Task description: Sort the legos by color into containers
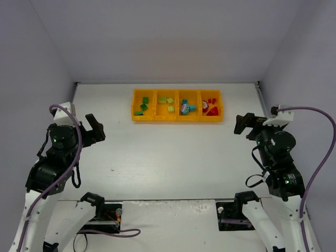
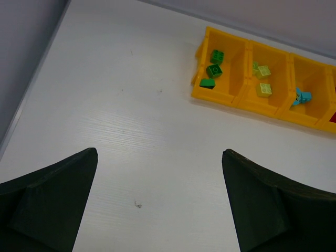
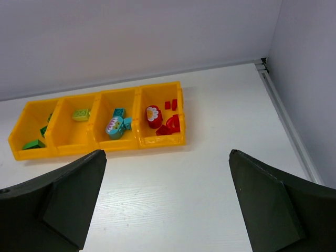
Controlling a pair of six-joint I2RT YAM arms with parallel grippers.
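Tray [image 1: 176,119] sits at the far middle of the counter [image 1: 168,157], four compartments in a row. We see all the legos inside it: dark green [image 1: 143,106] in the leftmost, lime [image 1: 167,101] next, teal [image 1: 187,107] third, red [image 1: 211,106] in the rightmost. Left arm [image 1: 55,152] is folded at the left edge with its wrist raised. The left jaws are wide open, holding nothing, and point toward the tray from well apart. Right arm [image 1: 278,157] mirrors it at the right edge. The right jaws are also wide open and empty, aimed inward. In both wrist views we see only counter between the fingers [image 2: 47,199], with the tray beyond.
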